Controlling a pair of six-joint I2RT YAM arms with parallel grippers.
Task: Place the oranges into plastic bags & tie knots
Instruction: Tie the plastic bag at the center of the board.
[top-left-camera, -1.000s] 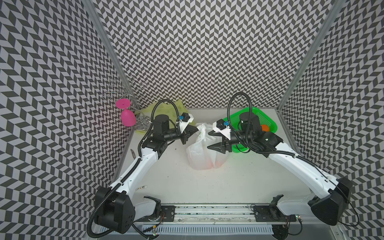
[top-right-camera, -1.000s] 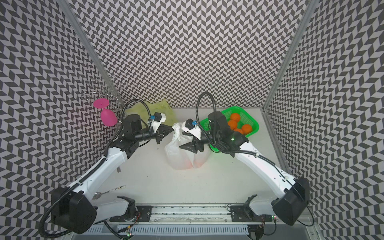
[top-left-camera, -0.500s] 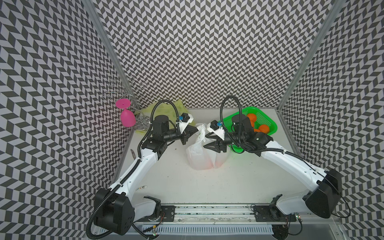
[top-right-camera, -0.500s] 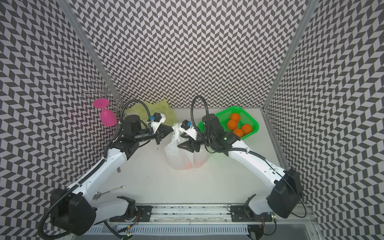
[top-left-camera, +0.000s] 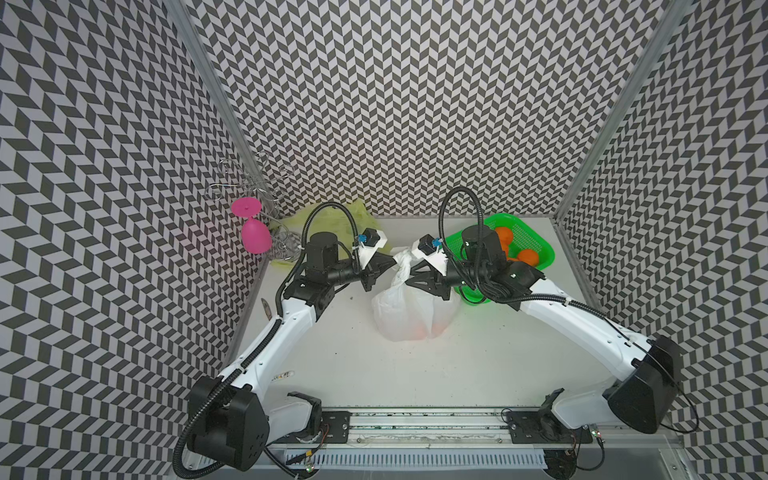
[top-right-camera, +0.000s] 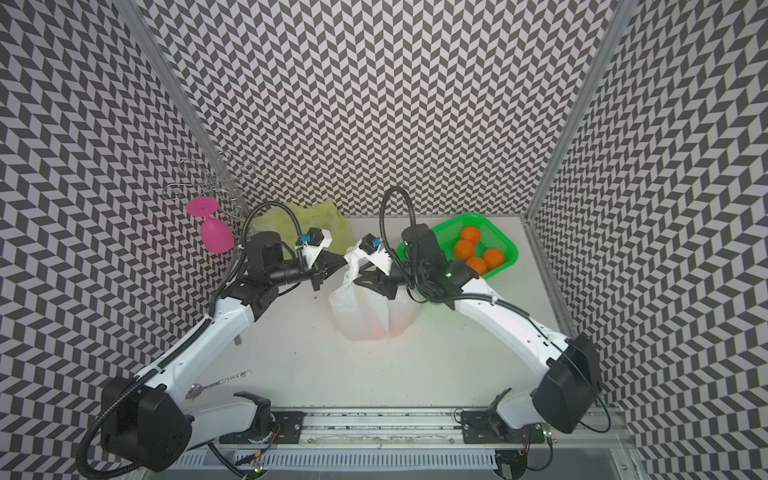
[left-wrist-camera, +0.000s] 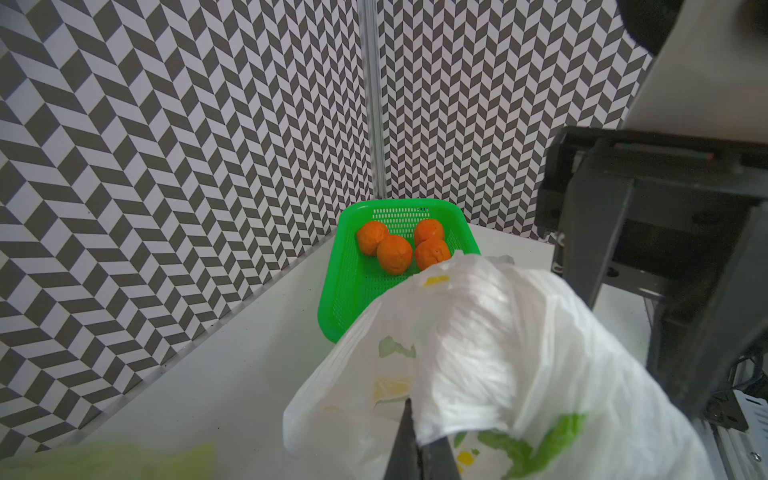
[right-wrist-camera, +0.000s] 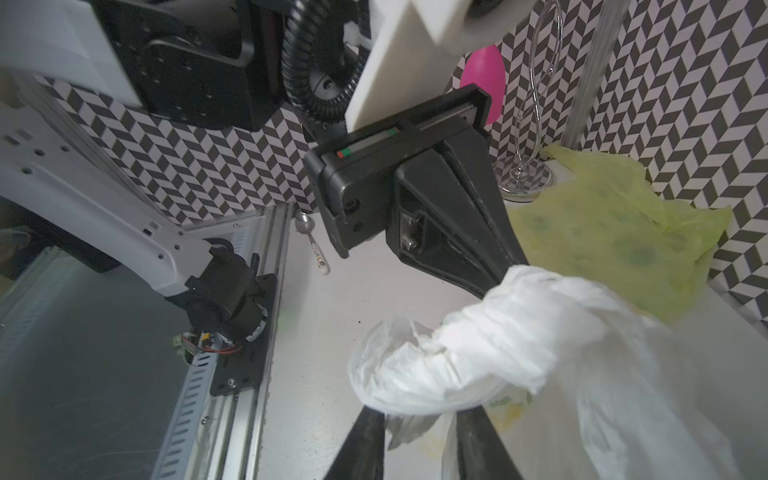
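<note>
A white plastic bag (top-left-camera: 409, 316) (top-right-camera: 370, 316) with lemon prints stands mid-table, and orange shows faintly through its lower wall (top-right-camera: 384, 328). Its handles rise in a twisted white bunch (top-left-camera: 401, 259) (right-wrist-camera: 478, 353); whether it is a knot I cannot tell. My left gripper (top-left-camera: 392, 261) (left-wrist-camera: 413, 415) is shut on a handle strip from the left. From the right, my right gripper (top-left-camera: 409, 279) (right-wrist-camera: 419, 411) has its jaws a little apart around the bunch's loose end. Several oranges (top-right-camera: 471, 235) (left-wrist-camera: 395, 253) lie in the green basket (top-right-camera: 513, 249). A yellow-green plastic bag (top-left-camera: 332, 216) (right-wrist-camera: 602, 232) lies crumpled at the back left.
A pink glass (top-left-camera: 254, 235) hangs upside down on a wire rack (top-left-camera: 249, 187) in the back left corner. A spoon (top-right-camera: 216, 382) (right-wrist-camera: 316, 245) lies by the left arm's base. The green basket (top-left-camera: 540, 245) sits back right, partly behind the right arm.
My right gripper has moved slightly left at the bag's twisted handles, and its jaws have narrowed. The left gripper has kept its hold and its place.
</note>
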